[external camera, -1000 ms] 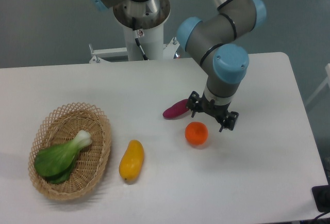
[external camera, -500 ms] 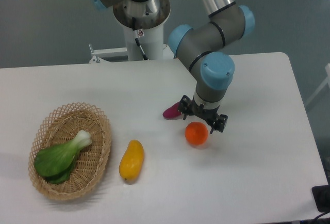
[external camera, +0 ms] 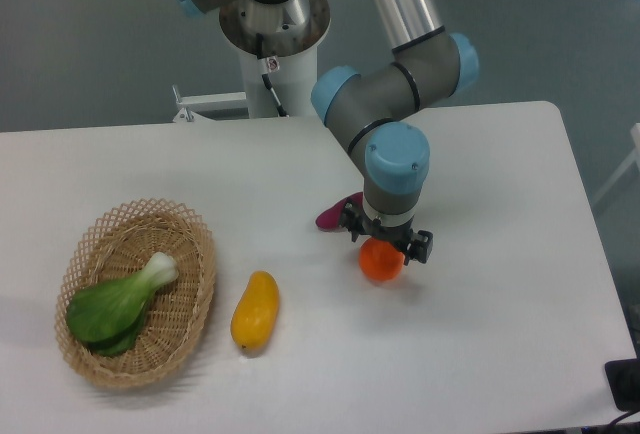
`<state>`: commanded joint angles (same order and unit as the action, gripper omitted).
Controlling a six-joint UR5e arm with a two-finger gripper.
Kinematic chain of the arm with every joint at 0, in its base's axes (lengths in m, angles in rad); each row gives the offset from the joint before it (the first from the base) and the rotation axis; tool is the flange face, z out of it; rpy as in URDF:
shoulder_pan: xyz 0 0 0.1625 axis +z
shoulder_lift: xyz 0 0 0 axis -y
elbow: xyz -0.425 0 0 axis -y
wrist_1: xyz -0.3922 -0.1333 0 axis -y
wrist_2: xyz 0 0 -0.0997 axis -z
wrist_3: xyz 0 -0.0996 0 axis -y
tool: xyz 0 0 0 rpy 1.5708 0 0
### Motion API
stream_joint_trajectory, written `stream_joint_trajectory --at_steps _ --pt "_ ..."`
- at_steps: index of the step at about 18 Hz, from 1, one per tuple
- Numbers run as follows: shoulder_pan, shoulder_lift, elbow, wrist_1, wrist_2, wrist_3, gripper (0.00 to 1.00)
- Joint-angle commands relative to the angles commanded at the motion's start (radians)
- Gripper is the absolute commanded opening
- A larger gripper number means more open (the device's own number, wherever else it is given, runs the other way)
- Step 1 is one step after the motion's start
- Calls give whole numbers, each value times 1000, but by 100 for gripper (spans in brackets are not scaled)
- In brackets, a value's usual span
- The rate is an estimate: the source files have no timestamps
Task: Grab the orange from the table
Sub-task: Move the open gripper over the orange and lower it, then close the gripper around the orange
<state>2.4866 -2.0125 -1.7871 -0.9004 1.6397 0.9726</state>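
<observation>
Hand (external camera: 387, 241) hung directly over the orange (external camera: 381, 262), fingers spread wide to either side of the fruit's top — nothing gripped yet. Orange sat on the white surface (external camera: 500, 304), just beside a purple sweet potato (external camera: 337, 212). Wrist pointed straight down — only a short drop seemed needed.

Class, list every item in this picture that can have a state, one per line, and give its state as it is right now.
orange: on the table, not lifted, directly under the tool
tool: open, fingers either side of the orange's top
basket: upright, holding a leafy green
yellow fruit: lying on the table
purple vegetable: lying, partly hidden by the arm
</observation>
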Motion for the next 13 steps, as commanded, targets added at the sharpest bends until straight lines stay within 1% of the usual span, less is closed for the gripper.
stream_joint_trajectory --at_steps 4,8,11,12,13 --pt "-23 -25 0 28 58 -44 100" --pt "-51 -57 15 29 140 -101 100" --pt "-52 -58 15 38 143 -101 100" --pt "-52 -58 17 37 143 -103 96" --pt "-52 -58 17 38 143 -112 86"
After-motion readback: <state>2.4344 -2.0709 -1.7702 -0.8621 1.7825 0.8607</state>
